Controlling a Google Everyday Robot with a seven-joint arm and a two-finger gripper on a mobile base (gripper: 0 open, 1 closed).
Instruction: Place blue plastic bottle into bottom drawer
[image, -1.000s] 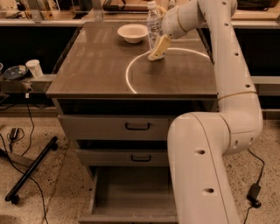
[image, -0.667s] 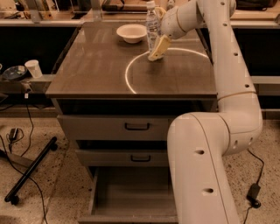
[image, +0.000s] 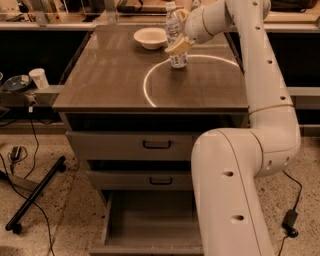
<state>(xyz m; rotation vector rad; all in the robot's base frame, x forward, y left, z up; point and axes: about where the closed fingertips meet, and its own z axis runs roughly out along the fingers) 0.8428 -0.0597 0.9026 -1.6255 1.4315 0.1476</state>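
The blue plastic bottle (image: 174, 30) is a clear bottle with a white cap, upright at the back of the cabinet top (image: 110, 75), just right of a cream bowl (image: 150, 37). My gripper (image: 179, 46) reaches in from the right and is closing around the bottle's middle, one beige finger (image: 180, 46) crossing its front. The bottle's base shows below the finger, at or just above the surface. The bottom drawer (image: 150, 220) is pulled open at floor level, and its plain interior holds nothing I can see. My arm hides its right part.
Two shallower drawers (image: 157, 145) with dark handles are shut above the open one. A bright ring of light (image: 150, 90) lies on the top. A white cup (image: 38, 77) stands on a low shelf at the left. A black stand leg (image: 35, 195) and cables cross the floor.
The beige finger is now closing on the bottle at about the same height as before, and the bottle's lower part shows beneath it. The bottle stays at about the same spot.
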